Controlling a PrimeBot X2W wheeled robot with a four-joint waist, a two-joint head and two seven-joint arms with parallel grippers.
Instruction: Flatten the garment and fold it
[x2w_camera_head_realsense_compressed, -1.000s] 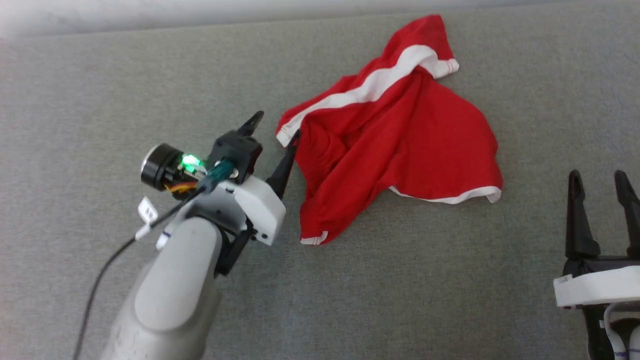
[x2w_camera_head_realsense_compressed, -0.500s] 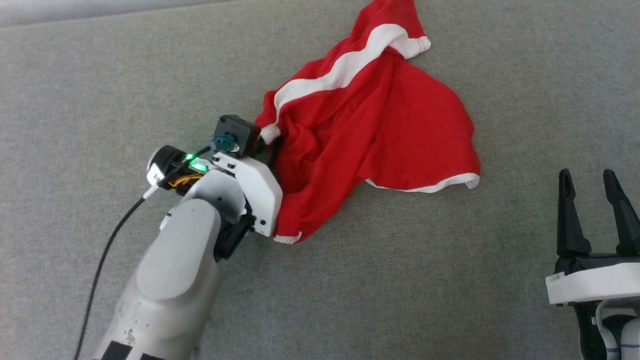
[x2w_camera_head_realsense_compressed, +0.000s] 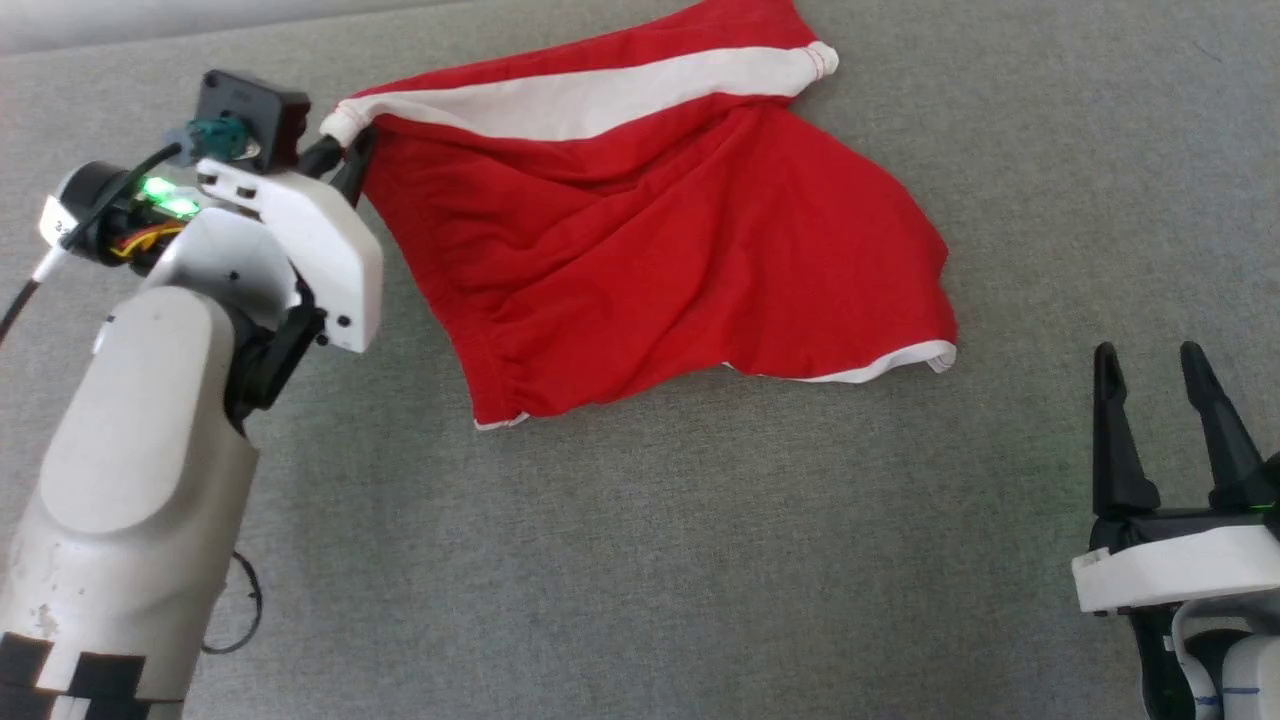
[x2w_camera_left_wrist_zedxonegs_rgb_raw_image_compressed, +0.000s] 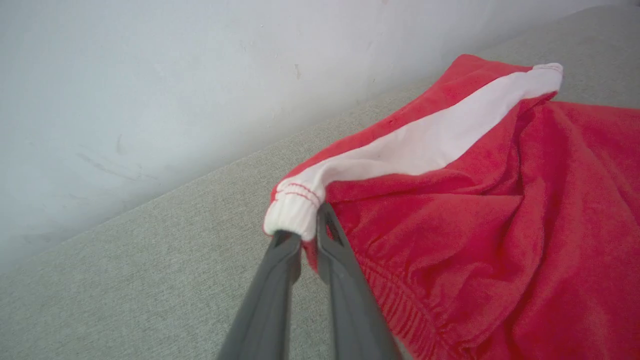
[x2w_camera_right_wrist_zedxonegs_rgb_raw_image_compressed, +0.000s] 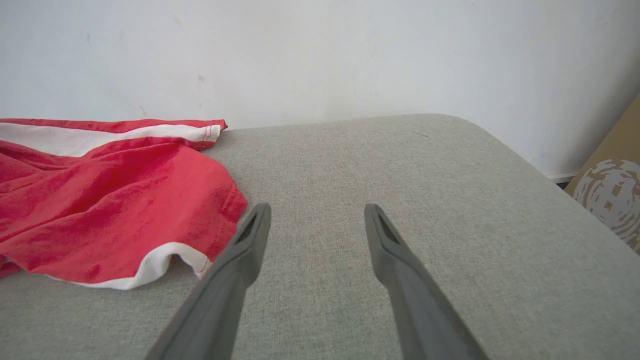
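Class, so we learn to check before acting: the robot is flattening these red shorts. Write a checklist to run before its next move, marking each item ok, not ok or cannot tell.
1. Grip: left pincer shut on the garment at the white stripe's end: ok.
2. Spare arm: right pincer open, clear of cloth: ok.
3. Flatness: red panel creased: not ok.
4. Room: bare grey surface beside the hem: ok.
5. Legs separated: cannot tell.

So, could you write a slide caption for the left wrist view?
Left tool pinches the white waistband corner of the red shorts, spread on a grey fabric surface.
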